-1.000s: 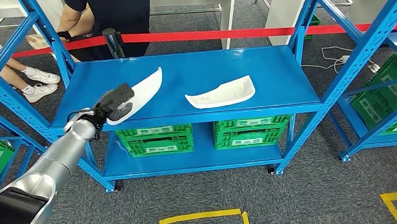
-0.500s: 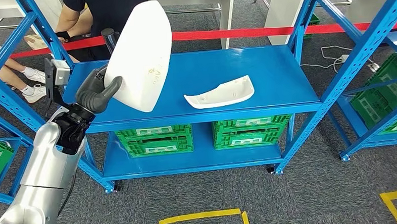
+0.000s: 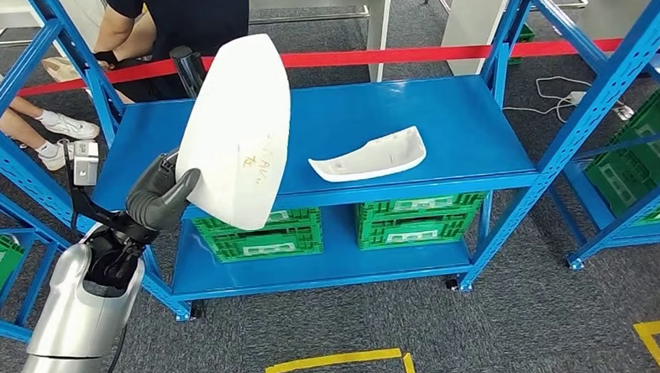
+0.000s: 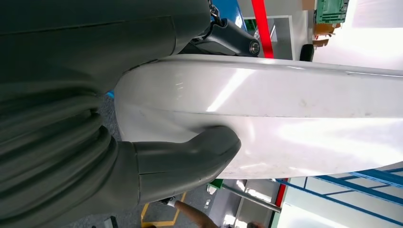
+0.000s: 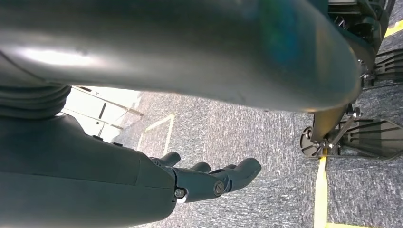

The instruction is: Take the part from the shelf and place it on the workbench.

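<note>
The left hand (image 3: 161, 196) grips a large white part (image 3: 236, 132), a smooth, glossy curved plastic shell with faint scuffs (the grey thumb presses on its outer face), held up off the blue metal shelf (image 3: 441, 114). A second white part (image 3: 367, 155), hollow side up, lies on the shelf's top deck. Two stacks of green slotted plastic crates (image 3: 261, 231) sit on the lower deck. The right hand (image 5: 209, 178) hangs over grey carpet, fingers loosely extended, holding nothing.
</note>
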### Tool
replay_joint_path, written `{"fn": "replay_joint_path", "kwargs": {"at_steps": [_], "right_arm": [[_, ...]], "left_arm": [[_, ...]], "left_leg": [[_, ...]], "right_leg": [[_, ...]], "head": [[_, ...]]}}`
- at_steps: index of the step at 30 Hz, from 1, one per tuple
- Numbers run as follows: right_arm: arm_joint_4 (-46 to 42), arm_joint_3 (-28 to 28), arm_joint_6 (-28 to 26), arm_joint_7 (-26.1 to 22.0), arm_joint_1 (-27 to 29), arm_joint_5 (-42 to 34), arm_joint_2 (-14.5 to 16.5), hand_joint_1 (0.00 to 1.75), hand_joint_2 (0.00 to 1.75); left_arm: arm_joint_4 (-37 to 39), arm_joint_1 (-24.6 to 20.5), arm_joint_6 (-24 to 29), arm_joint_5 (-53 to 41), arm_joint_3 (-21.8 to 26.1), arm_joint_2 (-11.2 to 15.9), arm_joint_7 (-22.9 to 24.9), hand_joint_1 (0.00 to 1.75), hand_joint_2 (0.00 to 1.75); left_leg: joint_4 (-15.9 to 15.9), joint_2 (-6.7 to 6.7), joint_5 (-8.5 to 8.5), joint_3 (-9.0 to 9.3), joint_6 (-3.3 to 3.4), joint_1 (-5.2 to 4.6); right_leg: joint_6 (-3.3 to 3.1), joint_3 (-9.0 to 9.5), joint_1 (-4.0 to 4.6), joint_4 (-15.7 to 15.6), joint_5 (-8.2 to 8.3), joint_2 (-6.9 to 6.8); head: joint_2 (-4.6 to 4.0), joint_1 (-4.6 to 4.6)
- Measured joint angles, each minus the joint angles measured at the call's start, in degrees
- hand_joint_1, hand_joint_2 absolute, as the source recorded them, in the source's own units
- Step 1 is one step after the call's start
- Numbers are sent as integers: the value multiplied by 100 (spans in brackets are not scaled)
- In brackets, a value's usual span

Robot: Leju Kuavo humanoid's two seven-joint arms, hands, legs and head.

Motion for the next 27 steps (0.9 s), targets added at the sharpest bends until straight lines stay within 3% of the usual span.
{"fn": "replay_joint_path", "kwargs": {"at_steps": [2,4,7,8,9,10,13,15,17,19,20,22,23,24,25,27], "right_arm": [[0,-1,0,0,-3,11,-2,0,0],[0,-1,0,0,-6,21,-9,0,0],[0,-1,0,-1,-5,20,-21,0,0],[0,-2,0,-1,-3,16,-24,0,0],[0,-3,0,0,-1,9,-26,0,0],[0,-5,0,0,-1,0,-27,0,0],[0,-11,0,0,-12,-22,-28,0,0],[0,-13,0,-1,-18,-28,-27,0,0],[1,-14,-1,-1,-17,-33,-23,0,0],[2,-19,-1,-1,-13,-40,-11,0,0],[2,-27,0,-1,-7,-44,-5,0,0],[2,-51,-1,0,1,-48,1,0,0],[2,-64,-1,0,7,-48,3,0,0],[2,-74,-1,0,13,-48,5,0,0],[2,-83,0,0,21,-47,8,0,0],[2,-96,0,0,31,-44,13,0,0]], "left_arm": [[-32,38,-25,27,15,-2,61,175,175],[-57,70,-54,40,31,-18,119,175,175],[-50,113,-84,21,37,-72,172,175,175],[-36,131,-91,5,37,-93,190,175,175],[-19,147,-98,-12,36,-112,207,175,175],[1,160,-104,-29,36,-126,220,175,175],[58,177,-122,-81,34,-147,254,175,175],[93,189,-134,-134,34,-151,273,175,175],[131,204,-139,-212,35,-150,286,175,175],[161,226,-127,-324,38,-146,288,175,175],[173,236,-116,-382,39,-144,284,175,175],[187,266,-93,-503,40,-141,263,175,175],[193,288,-87,-557,42,-139,249,175,175],[197,316,-86,-599,43,-136,232,175,175],[201,340,-86,-624,44,-132,220,175,175],[202,364,-88,-657,45,-125,196,175,175]], "left_leg": [[-14,3,9,12,39,8],[-55,18,38,32,83,36],[-63,47,48,18,114,40],[-52,52,49,3,114,36],[-36,56,53,-16,110,34],[-14,58,58,-40,102,36],[61,52,96,-111,39,42],[78,41,144,-133,-38,38],[46,34,216,-148,-130,38],[137,39,69,-222,-210,51],[331,44,-150,-290,-242,61],[1027,54,-732,-462,-300,79],[1379,56,-924,-517,-320,85],[1602,56,-999,-504,-334,90],[1623,57,-955,-395,-339,95],[1047,59,-734,123,-332,105]], "right_leg": [[38,13,-6,6,-9,1],[66,-55,-3,203,-169,-4],[83,-530,2,1258,-753,-12],[85,-676,2,1573,-858,-12],[82,-733,2,1700,-846,-13],[74,-672,1,1590,-724,-14],[25,-114,15,529,-234,-16],[-44,1,45,254,-132,-10],[-136,-65,53,249,-67,-8],[-224,-139,32,213,34,-24],[-258,-192,22,201,96,-33],[-293,-325,23,205,205,-40],[-292,-399,24,212,259,-41],[-287,-473,23,220,309,-42],[-277,-540,22,230,353,-43],[-243,-645,18,260,423,-45]], "head": [[0,-1],[0,4],[0,14],[0,15],[0,15],[0,15],[0,13],[0,13],[0,13],[0,2],[0,-8],[0,-24],[0,-27],[0,-27],[0,-29],[0,-30]]}}
